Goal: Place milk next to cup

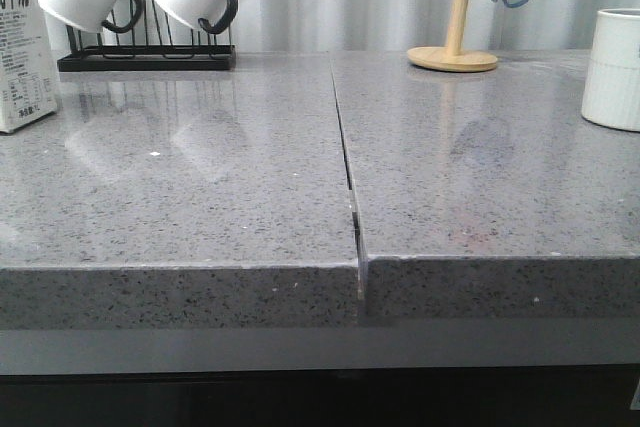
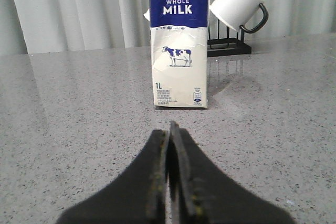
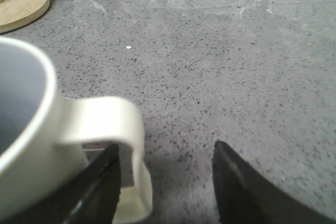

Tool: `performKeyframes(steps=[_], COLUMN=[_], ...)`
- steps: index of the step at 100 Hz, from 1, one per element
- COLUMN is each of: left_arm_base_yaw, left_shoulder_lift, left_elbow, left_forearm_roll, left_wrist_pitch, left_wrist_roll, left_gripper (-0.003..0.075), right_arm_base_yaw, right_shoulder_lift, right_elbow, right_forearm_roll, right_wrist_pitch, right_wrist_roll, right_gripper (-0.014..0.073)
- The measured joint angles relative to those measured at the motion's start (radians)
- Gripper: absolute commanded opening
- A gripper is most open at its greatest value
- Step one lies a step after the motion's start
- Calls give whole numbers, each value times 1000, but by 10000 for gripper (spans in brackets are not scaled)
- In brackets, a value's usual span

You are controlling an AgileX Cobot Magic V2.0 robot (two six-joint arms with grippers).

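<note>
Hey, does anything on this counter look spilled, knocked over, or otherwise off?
Nothing spilled or toppled. The milk stands upright, the cup too. One oddity: the two countertop slabs don't meet flush; the seam gapes toward the front edge, leaving a slight step there.

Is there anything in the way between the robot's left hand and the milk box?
No. Only bare grey counter lies between the shut left hand and the milk, which stands upright straight ahead.
</note>
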Motion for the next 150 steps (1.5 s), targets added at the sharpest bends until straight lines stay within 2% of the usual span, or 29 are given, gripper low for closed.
performKeyframes(steps=[17,22,37,51,77,100,135,142,150], left_arm_base_yaw=[0,0,0,0,0,0,0,0,0], left_shoulder_lift=[0,0,0,0,0,0,0,0,0], left_elbow=[0,0,0,0,0,0,0,0,0], left_forearm_roll=[0,0,0,0,0,0,0,0,0], left_wrist_pitch=[0,0,0,0,0,0,0,0,0], left_wrist_roll=[0,0,0,0,0,0,0,0,0], left_gripper=[-21,-21,-21,-21,-21,-21,-21,-21,-21], right_arm_base_yaw=[0,0,2,49,278,483,612,615,615], right_shoulder_lift=[63,65,65,46,-54,-53,90,106,109], right_elbow=[-55,-60,-66,-66,-66,-75,-156,-163,-165], right_forearm_roll=[-26,-34,-41,-41,-44,-49,-49,-49,-49], right_wrist_pitch=[-4,-6,-6,18,46,71,91,87,86], right_wrist_roll=[0,0,-1,-1,-1,-1,-1,-1,-1], right_gripper=[-1,-75,-68,-68,-68,-68,-64,-30,95])
